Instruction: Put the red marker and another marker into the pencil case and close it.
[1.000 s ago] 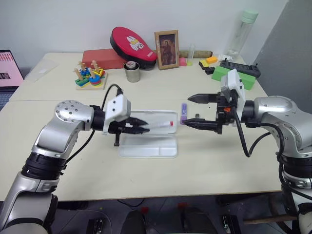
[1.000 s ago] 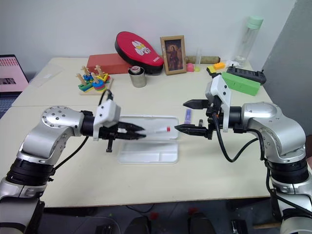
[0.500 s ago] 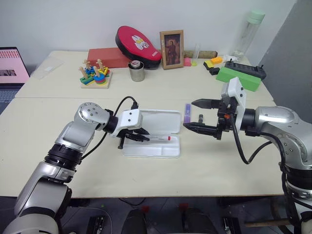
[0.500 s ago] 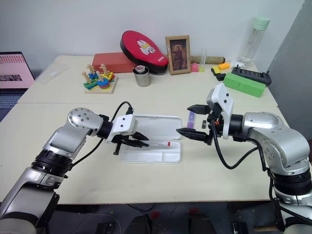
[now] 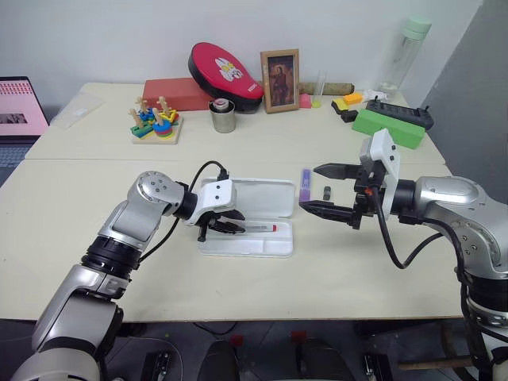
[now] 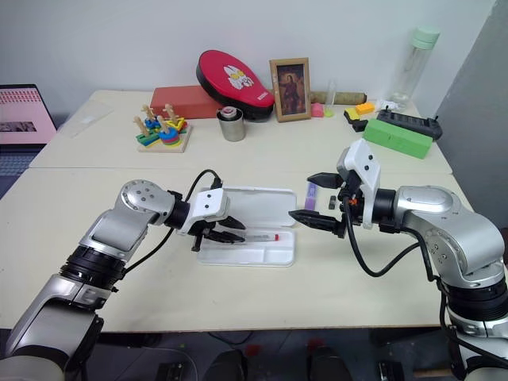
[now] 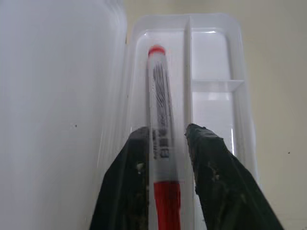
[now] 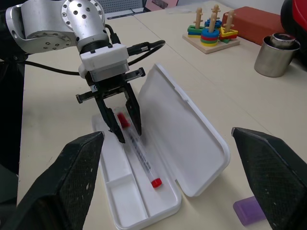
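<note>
red oval case [image 5: 225, 70], framed picture [image 5: 280, 80]; metal cup [image 5: 222, 117]

Pencil case [image 5: 246, 242] open at table [image 5: 79, 262] centre, lid [image 5: 258, 196] folded back behind the tray. Red marker [image 7: 161, 139] lying in the tray's long compartment nearest the lid, between left gripper [image 5: 234, 225] fingers. Another marker [image 5: 303, 182] on the table just right of the lid, behind right gripper [image 5: 317, 190]. Metal cup [image 5: 222, 117], stacking toy [image 5: 152, 123] and picture frame [image 5: 279, 70] far behind.
</note>
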Tool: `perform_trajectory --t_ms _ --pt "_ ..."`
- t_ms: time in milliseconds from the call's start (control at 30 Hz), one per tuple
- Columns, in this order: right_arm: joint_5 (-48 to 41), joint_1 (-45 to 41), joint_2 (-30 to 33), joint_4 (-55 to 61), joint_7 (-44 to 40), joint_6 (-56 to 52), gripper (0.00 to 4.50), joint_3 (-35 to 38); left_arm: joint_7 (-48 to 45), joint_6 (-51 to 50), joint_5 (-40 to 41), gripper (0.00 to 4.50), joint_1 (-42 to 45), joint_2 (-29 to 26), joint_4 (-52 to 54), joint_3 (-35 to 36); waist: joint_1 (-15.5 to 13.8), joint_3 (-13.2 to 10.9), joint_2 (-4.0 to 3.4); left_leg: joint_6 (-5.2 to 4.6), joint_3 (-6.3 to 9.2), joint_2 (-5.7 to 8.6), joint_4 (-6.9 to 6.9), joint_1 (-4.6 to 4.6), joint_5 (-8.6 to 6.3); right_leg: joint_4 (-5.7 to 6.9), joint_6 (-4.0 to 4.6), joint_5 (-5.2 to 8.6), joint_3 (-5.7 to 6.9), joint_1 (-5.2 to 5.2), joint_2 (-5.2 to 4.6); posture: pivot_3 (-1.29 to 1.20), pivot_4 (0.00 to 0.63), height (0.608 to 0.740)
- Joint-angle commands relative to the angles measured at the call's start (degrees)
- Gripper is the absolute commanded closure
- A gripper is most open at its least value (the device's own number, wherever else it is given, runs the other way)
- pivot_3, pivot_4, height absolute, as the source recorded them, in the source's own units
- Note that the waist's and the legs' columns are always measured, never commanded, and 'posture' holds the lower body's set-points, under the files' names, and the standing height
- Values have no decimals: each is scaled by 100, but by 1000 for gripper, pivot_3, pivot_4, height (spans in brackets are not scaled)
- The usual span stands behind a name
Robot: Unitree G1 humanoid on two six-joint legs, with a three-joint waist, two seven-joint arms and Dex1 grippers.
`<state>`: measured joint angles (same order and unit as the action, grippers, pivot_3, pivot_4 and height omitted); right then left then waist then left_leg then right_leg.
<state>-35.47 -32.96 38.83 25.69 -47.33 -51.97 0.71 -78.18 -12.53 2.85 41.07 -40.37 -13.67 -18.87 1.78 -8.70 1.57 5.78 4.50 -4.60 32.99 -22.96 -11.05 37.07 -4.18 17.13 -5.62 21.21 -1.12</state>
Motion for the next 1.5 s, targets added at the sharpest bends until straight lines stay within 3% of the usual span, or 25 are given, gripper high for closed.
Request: perform_trajectory --t_ms 33,200,400,533,667,1000,1433,1467,1500 --pt "-62 -85 39 66 2 107 0 46 24 -57 47 2225 -24 2 225 102 1 0 0 0 0 0 0 0 0 0 0 0 0 0 0 0 150 740" --pt "133 -141 -59 -203 228 153 0 22 132 -304 272 1238 -80 107 434 283 1 0 1 0 0 0 2 1 0 1 0 0 0 -1 0 0 150 740" --pt "659 -507 -504 -986 1344 -65 0 84 850 -1246 1180 9 -261 521 1068 1183 6 1 1 0 0 0 5 2 0 7 0 0 0 -2 0 0 150 740" --pt "1245 -728 -1150 -1754 2488 -154 0 47 1832 -2132 2095 9 -494 1057 1754 2150 19 3 3 0 2 0 6 3 0 6 0 -1 1 -3 0 0 150 740" --pt "1678 -928 -1747 -2501 3039 137 0 -102 2561 -2491 2466 9 -641 1406 2185 2574 15 3 2 1 3 1 6 4 1 13 1 -1 1 -2 -1 0 150 740" --pt "2548 -1734 -2844 -5116 3537 1362 0 -425 3437 -2493 2801 9 -939 1741 2822 2706 19 3 1 2 2 2 5 7 2 11 2 -3 0 -5 -2 0 150 740" --pt "3134 -2127 -3218 -7239 3631 2362 0 -422 4027 -2335 2565 9 -893 1680 2726 2561 76 6 1 3 2 2 3 16 2 14 1 -4 3 -11 -4 0 150 740" --pt "3146 -2149 -3219 -7299 3631 2398 360 -416 4038 -2325 2564 0 -885 1683 2708 2547 80 7 1 3 2 2 3 18 2 15 1 -4 2 -13 -4 0 150 740" --pt "3162 -2167 -3218 -7356 3634 2434 446 -416 4101 -2294 2511 0 -861 1694 2662 2533 84 7 1 3 2 2 4 19 2 15 -1 -5 2 -14 -3 0 150 740"
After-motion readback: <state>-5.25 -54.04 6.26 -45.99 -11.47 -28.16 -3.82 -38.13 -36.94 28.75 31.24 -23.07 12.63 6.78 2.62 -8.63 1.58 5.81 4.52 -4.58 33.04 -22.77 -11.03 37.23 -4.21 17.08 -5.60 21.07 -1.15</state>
